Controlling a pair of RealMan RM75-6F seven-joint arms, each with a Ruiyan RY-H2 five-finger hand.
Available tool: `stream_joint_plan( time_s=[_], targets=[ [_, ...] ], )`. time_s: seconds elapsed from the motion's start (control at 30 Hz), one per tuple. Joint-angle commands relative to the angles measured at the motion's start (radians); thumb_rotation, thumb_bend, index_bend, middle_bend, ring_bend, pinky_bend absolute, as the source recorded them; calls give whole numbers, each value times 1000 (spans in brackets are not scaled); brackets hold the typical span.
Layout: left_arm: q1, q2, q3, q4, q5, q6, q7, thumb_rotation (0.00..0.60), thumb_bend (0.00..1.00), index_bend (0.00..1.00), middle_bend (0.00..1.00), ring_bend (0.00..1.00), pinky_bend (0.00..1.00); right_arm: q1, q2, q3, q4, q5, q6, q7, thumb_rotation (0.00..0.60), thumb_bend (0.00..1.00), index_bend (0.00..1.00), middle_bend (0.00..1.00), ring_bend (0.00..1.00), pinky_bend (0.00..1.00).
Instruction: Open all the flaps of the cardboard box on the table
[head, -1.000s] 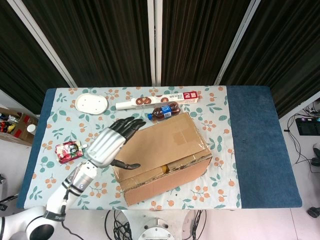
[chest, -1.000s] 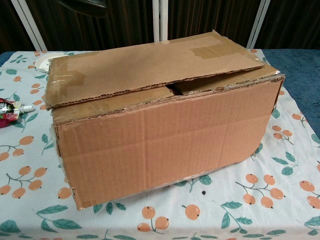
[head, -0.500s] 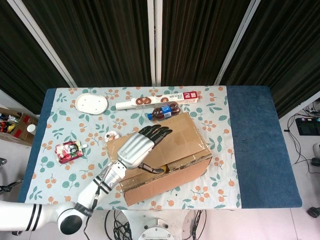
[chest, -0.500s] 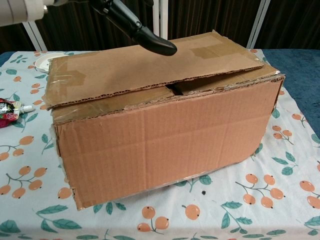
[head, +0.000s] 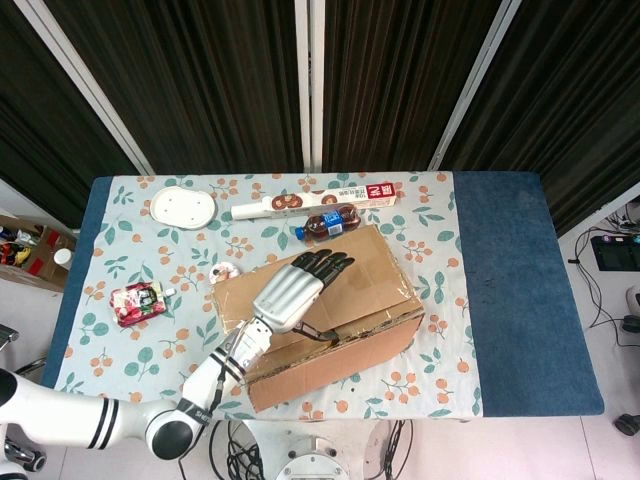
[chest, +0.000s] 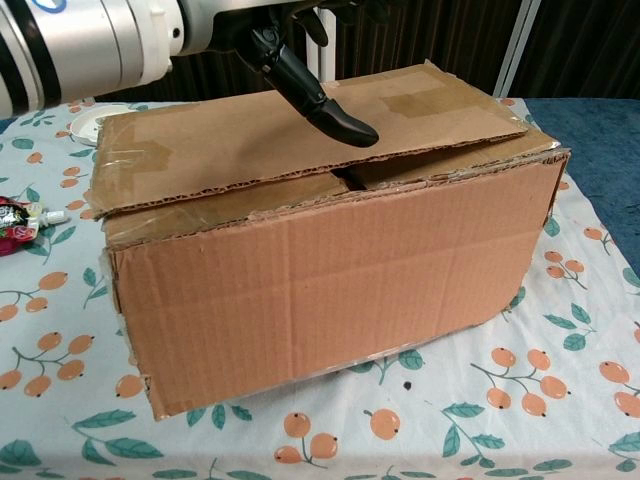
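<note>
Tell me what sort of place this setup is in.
Probably a lab or robot data-collection room, staged rather than a home. Dark curtains hang behind a table with a fruit-print cloth, cables lie on the floor, and the left hand reaches over a cardboard box.

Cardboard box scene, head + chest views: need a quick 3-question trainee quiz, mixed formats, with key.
1. True or false: the top flap of the cardboard box stands fully upright.
2. Which hand is over the box? A) left hand B) right hand C) both
3. Fill in: behind the box, next to the long paper-wrapped tube, lies a dark plastic ____.

Key
1. False. The flap lies nearly flat, with only a narrow gap along its front edge.
2. A. Its fingers are spread and it holds nothing; the right hand shows in neither view.
3. bottle
</note>
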Motion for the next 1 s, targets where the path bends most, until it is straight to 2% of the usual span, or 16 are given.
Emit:
stream_joint_plan(
  time_s=[0.03, 0.17, 0.33, 0.57, 1.0],
  targets=[
    [-14, -17, 2, 14, -11, 2, 4, 426, 0, 21, 59, 69, 166, 1, -1, 1, 1, 0, -6, 0, 600, 152, 0, 0, 0, 0],
    [-32, -50, 29, 50, -23, 32, 69, 423, 0, 21, 54, 69, 166, -1, -4, -1, 3, -6, -9, -3, 600, 152, 0, 0, 0, 0],
    [-40, -81, 38, 69, -40, 63, 94, 425, 0, 21, 49, 69, 166, -3, -12, -4, 13, -9, -17, -8, 600, 152, 0, 0, 0, 0],
    [-45, -94, 47, 69, -16, 84, 109, 424, 0, 21, 50, 69, 165, 1, -20, -2, 21, -14, -25, -4, 600, 152, 0, 0, 0, 0],
    [-52, -157, 80, 123, 16, 165, 223, 433, 0, 15, 46, 69, 165, 2, -29, -2, 28, -20, -37, 0, 600, 154, 0, 0, 0, 0]
  ],
)
